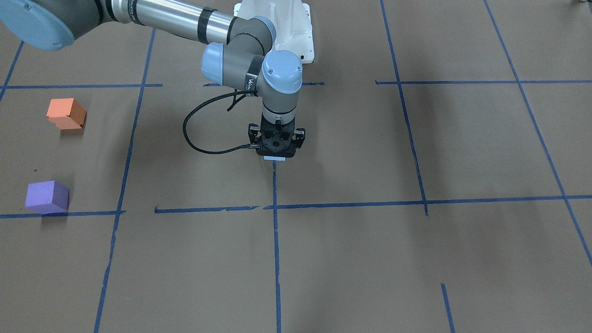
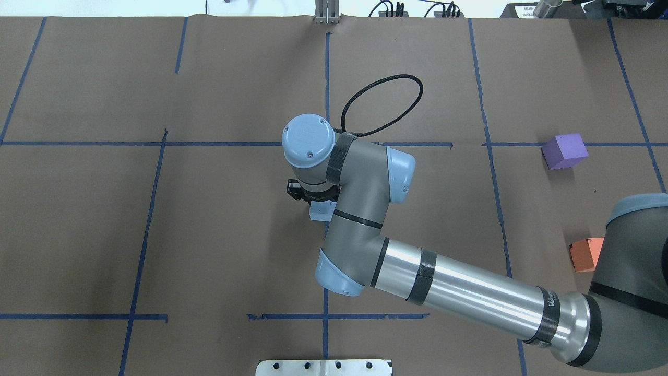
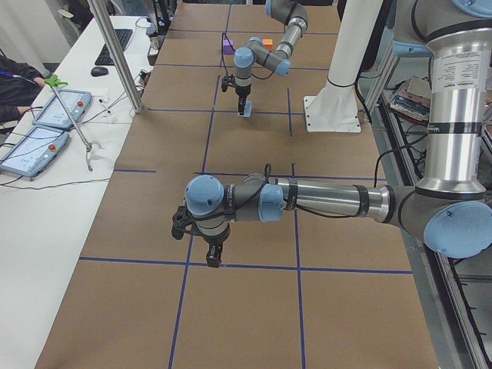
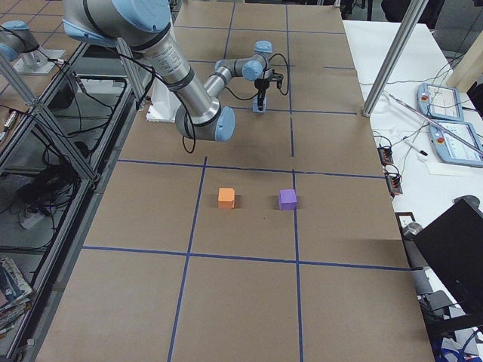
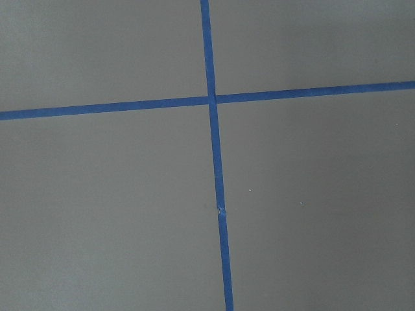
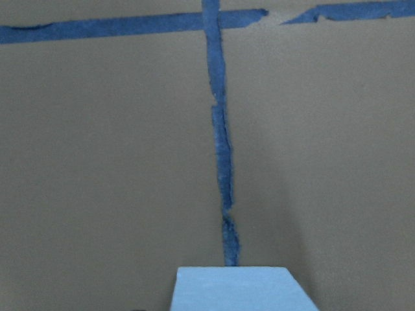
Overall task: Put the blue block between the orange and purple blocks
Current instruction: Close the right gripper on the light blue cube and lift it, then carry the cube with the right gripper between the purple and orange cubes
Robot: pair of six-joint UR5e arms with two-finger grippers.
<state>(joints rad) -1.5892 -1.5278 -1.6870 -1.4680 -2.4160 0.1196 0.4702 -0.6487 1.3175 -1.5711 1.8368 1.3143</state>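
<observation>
midway across the surface [image 1: 351,259], well off every edge: blue block [image 2: 322,209] under the right pincer [image 1: 276,152].
pincer looks still open, starting to close on it, though the view is poor; orange block [image 1: 66,113] and purple block [image 1: 46,196] sit apart near the robot's right edge; left pincer [image 3: 213,259]: cannot tell.

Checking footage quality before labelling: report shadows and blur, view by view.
Front-facing: broad soft shadows cross the table; orange block and purple block crisp. Right wrist: blue block at the bottom edge is soft, tape fuzzy. Left wrist: even light, tape sharp. Overhead: even light, sharp.
</observation>
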